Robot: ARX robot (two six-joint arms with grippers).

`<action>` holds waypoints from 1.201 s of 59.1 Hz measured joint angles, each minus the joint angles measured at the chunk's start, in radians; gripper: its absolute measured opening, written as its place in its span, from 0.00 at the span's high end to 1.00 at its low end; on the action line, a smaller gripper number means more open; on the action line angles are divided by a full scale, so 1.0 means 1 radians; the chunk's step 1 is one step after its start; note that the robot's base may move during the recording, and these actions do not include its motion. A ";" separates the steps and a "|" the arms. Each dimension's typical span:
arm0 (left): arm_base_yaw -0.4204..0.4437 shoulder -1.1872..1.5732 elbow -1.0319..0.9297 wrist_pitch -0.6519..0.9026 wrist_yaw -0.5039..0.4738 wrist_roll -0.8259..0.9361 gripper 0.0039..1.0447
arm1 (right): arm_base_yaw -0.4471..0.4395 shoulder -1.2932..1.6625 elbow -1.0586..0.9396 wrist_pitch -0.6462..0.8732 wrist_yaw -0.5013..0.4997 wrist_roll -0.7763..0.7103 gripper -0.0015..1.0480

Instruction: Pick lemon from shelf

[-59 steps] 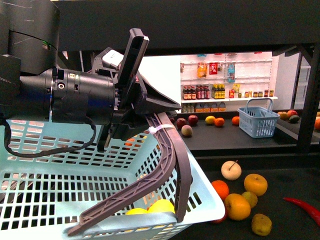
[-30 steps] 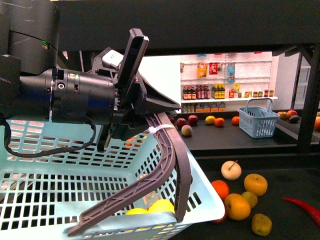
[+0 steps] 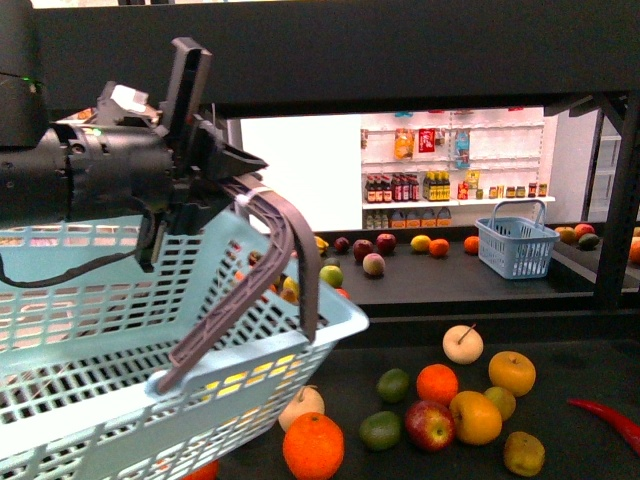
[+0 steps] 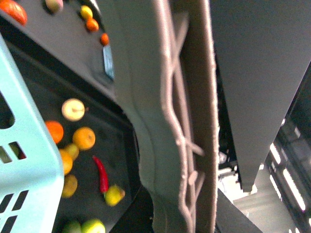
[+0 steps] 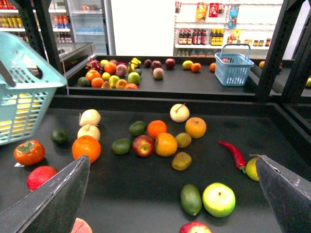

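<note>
The right claw [image 5: 172, 194] stands wide open above the shelf [image 5: 146, 194] tray; the lemon [image 5: 251, 168] lies near its right edge, beside a red chili [image 5: 232, 153]. The left claw [image 3: 225, 175] grips the basket handle [image 3: 270, 270].

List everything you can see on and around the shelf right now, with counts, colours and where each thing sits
shelf: one, black, tiered trays with raised rims.
light blue basket: one, tilted, held up by its grey-brown handle at the left.
small blue basket: one, on the far tray, right side.
red chili: one, near tray, right.
oranges: several, orange, among the mixed fruit on the near tray.
yellow-green apple: one, near front.
mixed fruit: a pile too small to count, far tray.
bottles: rows, dark, on white wall shelves behind.
left hand: black, shut on the handle.
right hand: dark fingers wide apart above the near tray, empty.
</note>
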 joint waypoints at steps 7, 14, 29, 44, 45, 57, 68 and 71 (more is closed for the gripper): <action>0.082 0.000 -0.011 0.108 -0.047 -0.084 0.92 | 0.000 0.000 0.000 0.000 0.000 0.000 0.02; 0.180 0.005 -0.024 0.212 -0.058 -0.171 0.92 | 0.000 0.000 0.000 0.000 0.000 0.000 0.02; 0.373 0.059 -0.061 0.390 -0.052 -0.317 0.92 | 0.000 0.000 0.000 0.000 0.000 0.000 0.02; 0.536 0.152 -0.069 0.568 -0.020 -0.433 0.92 | 0.000 0.000 0.000 0.000 0.000 0.000 0.02; 0.548 0.158 -0.069 0.583 -0.019 -0.441 0.92 | 0.000 0.000 0.000 0.000 0.000 0.000 0.02; 0.623 0.242 -0.016 0.645 0.018 -0.496 0.92 | 0.000 0.000 0.000 0.000 0.000 0.000 0.02; 0.660 0.296 0.028 0.657 0.058 -0.532 0.92 | 0.000 0.000 0.000 0.000 0.000 0.000 0.02; 0.673 0.309 0.043 0.658 0.071 -0.538 0.92 | 0.000 0.000 0.000 0.000 0.000 0.000 0.02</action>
